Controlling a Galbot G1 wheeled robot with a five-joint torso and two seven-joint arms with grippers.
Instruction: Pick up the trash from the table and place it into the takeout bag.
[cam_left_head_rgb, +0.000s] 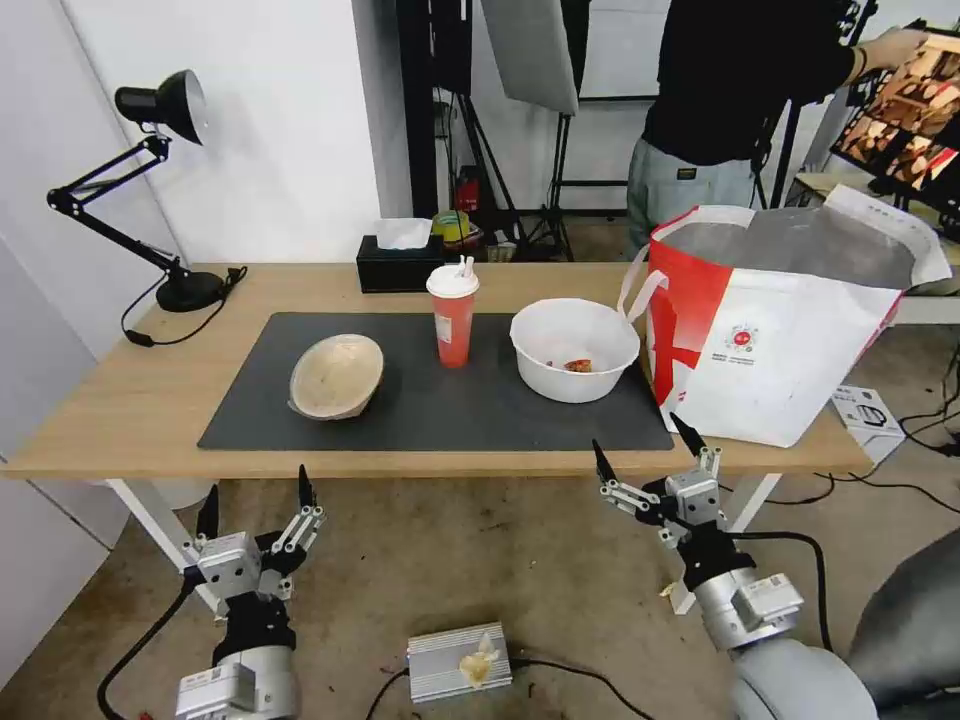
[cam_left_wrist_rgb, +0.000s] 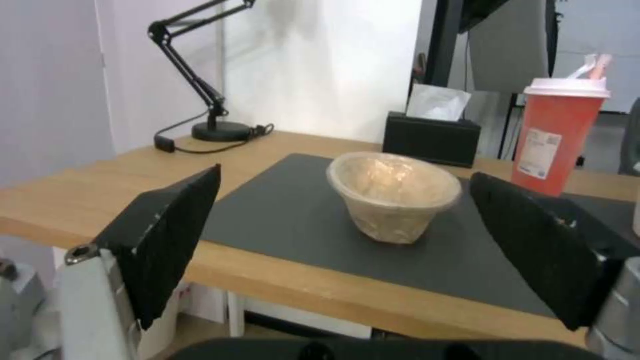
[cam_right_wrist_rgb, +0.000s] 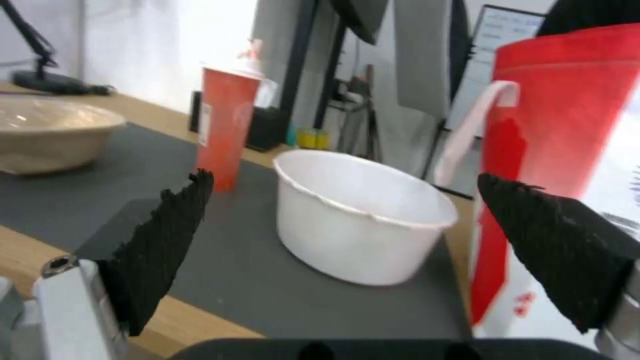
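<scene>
On the dark grey mat (cam_left_head_rgb: 440, 415) of the light-wood table (cam_left_head_rgb: 130, 410) lie three pieces of trash. A beige lidded paper bowl (cam_left_head_rgb: 336, 376) (cam_left_wrist_rgb: 393, 195) (cam_right_wrist_rgb: 50, 132) sits tilted at the left. A red paper cup with a white lid (cam_left_head_rgb: 453, 315) (cam_left_wrist_rgb: 560, 132) (cam_right_wrist_rgb: 227, 127) stands in the middle. At the right is a white round bowl (cam_left_head_rgb: 574, 348) (cam_right_wrist_rgb: 360, 220) holding red scraps. The white and red takeout bag (cam_left_head_rgb: 780, 320) (cam_right_wrist_rgb: 567, 150) stands open at the table's right end. My left gripper (cam_left_head_rgb: 258, 496) (cam_left_wrist_rgb: 347, 245) and right gripper (cam_left_head_rgb: 645, 445) (cam_right_wrist_rgb: 347, 240) hover open and empty, above table height and in front of the table edge.
A black desk lamp (cam_left_head_rgb: 150, 190) (cam_left_wrist_rgb: 200, 75) and its cord sit at the table's back left. A black tissue box (cam_left_head_rgb: 400, 262) (cam_left_wrist_rgb: 432, 131) stands at the back edge. A silver box (cam_left_head_rgb: 458, 660) and cables lie on the floor. A small carton (cam_left_head_rgb: 868, 412) lies beside the bag.
</scene>
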